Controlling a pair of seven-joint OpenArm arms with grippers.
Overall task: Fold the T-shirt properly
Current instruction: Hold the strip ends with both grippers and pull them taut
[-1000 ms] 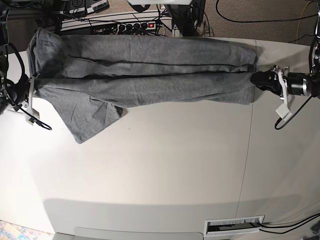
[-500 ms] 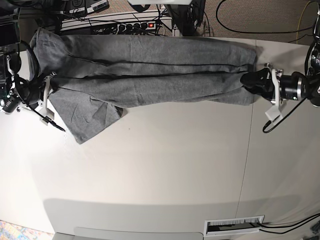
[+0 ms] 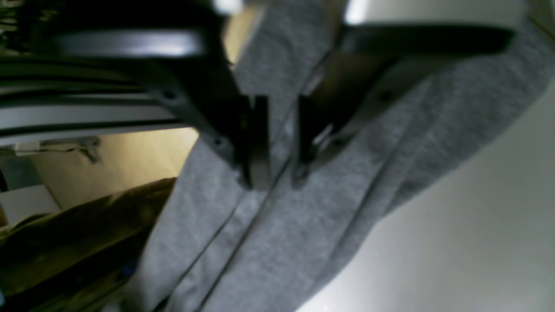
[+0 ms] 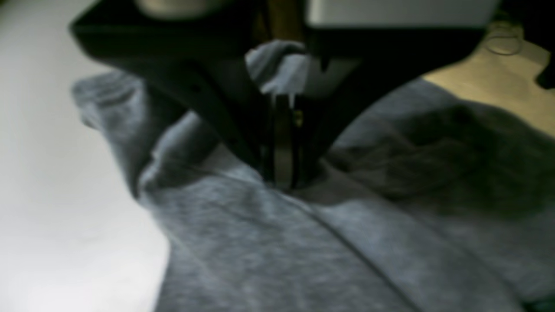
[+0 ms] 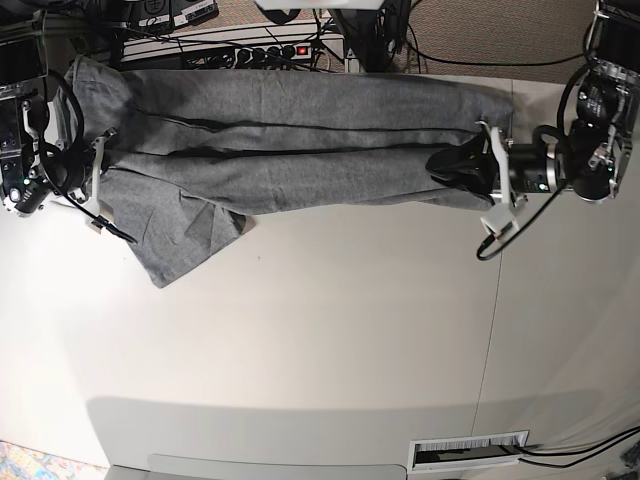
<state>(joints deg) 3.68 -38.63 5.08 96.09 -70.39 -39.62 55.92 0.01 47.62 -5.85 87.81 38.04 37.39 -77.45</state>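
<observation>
Two pads of my left gripper (image 3: 273,173) stand slightly apart over a T-shirt (image 3: 303,225) ridge, whether pinching I cannot tell; right wrist: my right gripper (image 4: 284,173) is clamped on cloth; base: both grippers have moved inward along the table (image 5: 300,340) since before.

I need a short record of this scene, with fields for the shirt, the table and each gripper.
shirt: grey T-shirt, folded into a long band along the far table edge, one sleeve sticking out toward the near side
table: white
left gripper: jaws narrow, astride a shirt fold; grip not clear
right gripper: shut on the shirt
</observation>
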